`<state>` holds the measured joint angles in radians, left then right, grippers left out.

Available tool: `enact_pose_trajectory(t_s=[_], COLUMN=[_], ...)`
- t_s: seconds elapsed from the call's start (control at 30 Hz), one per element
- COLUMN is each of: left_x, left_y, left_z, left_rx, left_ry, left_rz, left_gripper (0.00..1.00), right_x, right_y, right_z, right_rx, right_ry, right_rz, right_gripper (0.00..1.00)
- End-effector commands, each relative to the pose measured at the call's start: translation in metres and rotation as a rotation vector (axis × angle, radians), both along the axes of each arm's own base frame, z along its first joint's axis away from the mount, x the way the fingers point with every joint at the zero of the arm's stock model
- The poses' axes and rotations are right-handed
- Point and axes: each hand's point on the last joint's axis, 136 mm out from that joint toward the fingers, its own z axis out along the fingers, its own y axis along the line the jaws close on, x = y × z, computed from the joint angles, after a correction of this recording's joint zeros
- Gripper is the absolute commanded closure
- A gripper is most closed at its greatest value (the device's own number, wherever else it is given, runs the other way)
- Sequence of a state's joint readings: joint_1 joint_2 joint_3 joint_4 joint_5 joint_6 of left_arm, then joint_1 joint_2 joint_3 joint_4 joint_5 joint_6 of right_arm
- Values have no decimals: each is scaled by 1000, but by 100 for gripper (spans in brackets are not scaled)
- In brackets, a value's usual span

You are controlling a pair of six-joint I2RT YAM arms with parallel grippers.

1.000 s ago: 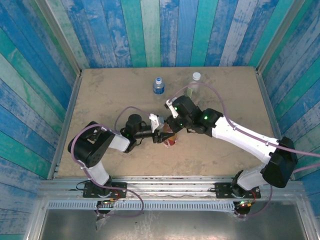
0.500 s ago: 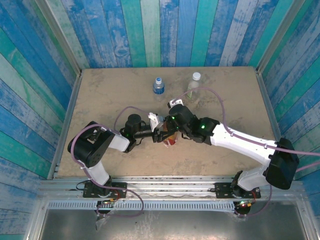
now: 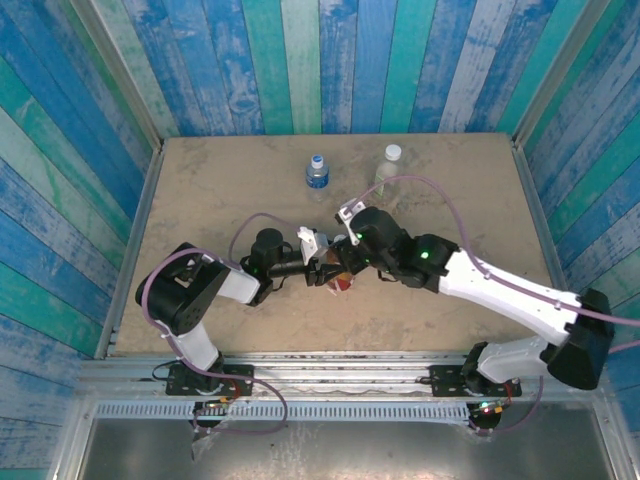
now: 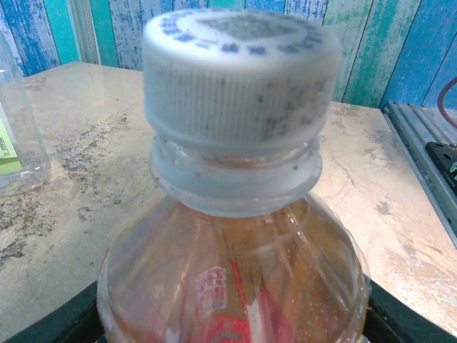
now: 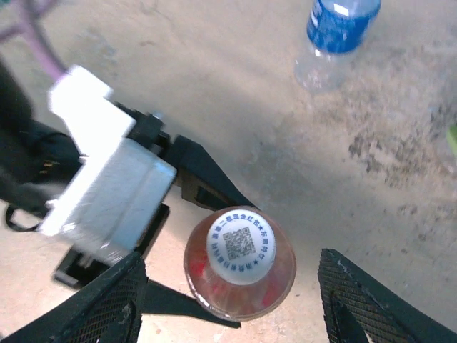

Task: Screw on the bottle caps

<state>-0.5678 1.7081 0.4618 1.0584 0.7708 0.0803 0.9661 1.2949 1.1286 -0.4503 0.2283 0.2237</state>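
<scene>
Left pincer (image 3: 325, 272) is clenched on the body of the orange bottle (image 4: 228, 271); its black fingers (image 5: 211, 191) sit on either side of the bottle. The bottle stands upright on the counter (image 3: 220, 190), near the middle, with red label print showing through the clear wall. White cap (image 5: 240, 245) with a QR code and blue lettering on top sits on the neck, down against the collar ring and roughly level.

Right pincer (image 5: 232, 286) is released. It hangs over the bottle from above with its mesh-textured fingers (image 5: 118, 300) spread wide to both sides of the cap and well clear of it, touching nothing.

Blue-label bottle (image 3: 317, 172) stands upright toward the far side of the counter with its white cap (image 3: 317, 160) on. Pale yellow-green bottle (image 3: 388, 168) stands to the right of it, apart from it, with a pale cap (image 3: 393, 152) on top. Both are well apart from the two pincers.
</scene>
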Motion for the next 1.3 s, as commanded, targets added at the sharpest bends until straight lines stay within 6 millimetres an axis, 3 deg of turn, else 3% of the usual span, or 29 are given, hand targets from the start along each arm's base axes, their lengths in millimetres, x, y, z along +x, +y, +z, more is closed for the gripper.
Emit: enact_pose_trajectory(t_s=[0.0, 0.23, 0.43, 0.67, 0.93, 1.27], left_x=[-15, -26, -26, -26, -25, -21], left_y=[1, 1, 1, 2, 2, 3], left_z=[-23, -20, -23, -24, -25, -26], left_rx=[47, 44, 56, 63, 64, 68], left_ry=[73, 67, 69, 67, 70, 62], left_rz=[-47, -102, -103, -100, -96, -68], left_gripper=[42, 42, 42, 42, 41, 29], right_x=[-11, -26, -28, -14, -9, -2], right_y=[-10, -6, -2, 7, 1, 1], right_z=[11, 24, 3, 2, -11, -25], right_rx=[-62, -54, -157, -205, -216, -223], right_ry=[-46, -19, -20, 3, 58, 105], right_rz=[163, 535, 782, 825, 812, 799], right_gripper=[37, 42, 42, 44, 49, 50])
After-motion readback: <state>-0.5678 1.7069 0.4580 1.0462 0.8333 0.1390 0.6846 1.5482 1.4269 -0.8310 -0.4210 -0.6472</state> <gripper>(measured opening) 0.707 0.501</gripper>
